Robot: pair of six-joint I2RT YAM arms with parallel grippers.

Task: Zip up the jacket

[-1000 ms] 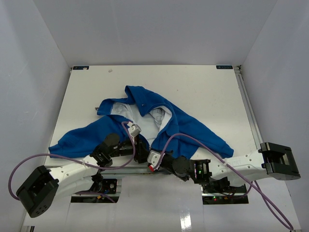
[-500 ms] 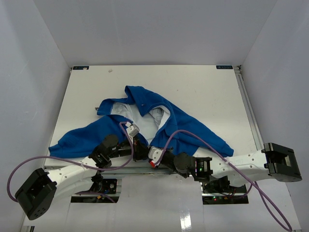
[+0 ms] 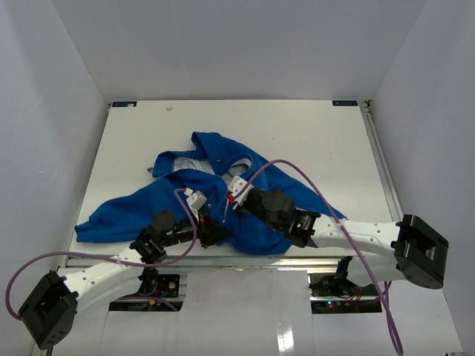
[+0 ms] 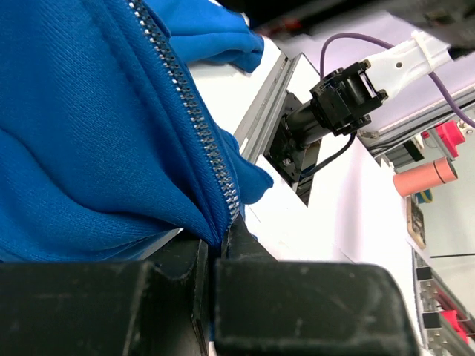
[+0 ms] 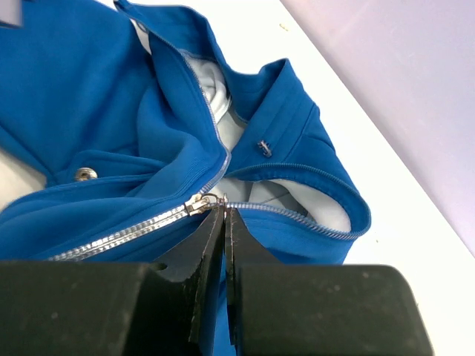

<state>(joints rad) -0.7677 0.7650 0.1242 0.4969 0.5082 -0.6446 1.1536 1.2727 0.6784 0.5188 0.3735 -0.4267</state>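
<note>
**Blue jacket point(image 3: 249, 236) on table, both end effectors clenched along the zipper**

Blue, soft fabric. The jacket lies spread and rumpled on the white table point(image 3: 297, 133), nearer the front edge than the back. One sleeve trails toward the left side and the other toward the right.

Zipper: the metal zipper teeth point(image 4: 197, 126) are meshed from the hem up to the zipper pull point(image 5: 208, 200). Above the pull the two tracks part. Pale grey lining point(image 5: 267, 194) shows in that gap, and the collar point(image 5: 297, 111) stands folded behind it. A small metal snap point(image 5: 85, 173) sits on the front panel, left of the closed run.

Left end effector point(image 4: 215, 241): clenched on the jacket's bottom edge at the foot of the zipper, with the fabric and the last teeth pinched between the jaws. This point lies just beside the table's near edge rail point(image 4: 263, 111).

Right end effector point(image 5: 224, 211): clenched, with the jaw tips pressed together on the zipper pull. In the overhead view it sits about midway up the front, near the left one but not touching it.
</note>
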